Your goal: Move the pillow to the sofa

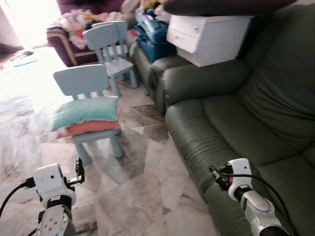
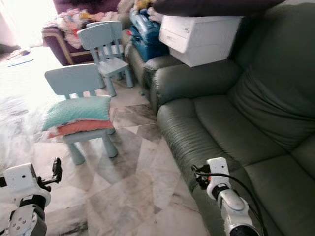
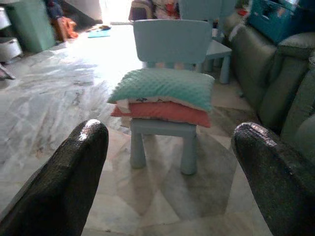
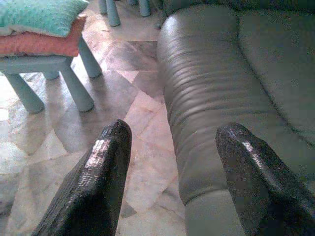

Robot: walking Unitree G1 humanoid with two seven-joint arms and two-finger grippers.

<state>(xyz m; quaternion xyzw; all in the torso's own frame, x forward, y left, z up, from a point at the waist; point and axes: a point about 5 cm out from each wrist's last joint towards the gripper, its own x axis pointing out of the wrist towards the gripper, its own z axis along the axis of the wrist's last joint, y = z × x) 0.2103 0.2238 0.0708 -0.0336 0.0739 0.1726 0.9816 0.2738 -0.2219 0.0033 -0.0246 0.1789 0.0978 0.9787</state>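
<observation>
I've got the mint-green dimpled pillow (image 3: 165,87) dead ahead between my left gripper's (image 3: 170,162) spread black fingers (image 3: 74,172), well beyond their tips, nothing held. It lies on top of a coral-pink cushion (image 3: 165,111), both stacked on a small pale-blue plastic child's chair (image 1: 86,81); something white shows between the two, too thin to make out. My right gripper (image 4: 172,162) hangs wide apart and empty over the front edge of the dark green leather sofa (image 1: 231,118), one finger over marble floor (image 4: 133,118), the other over the seat cushion. The sofa's near end is cut off; a white box (image 1: 206,34) sits on its arm.
</observation>
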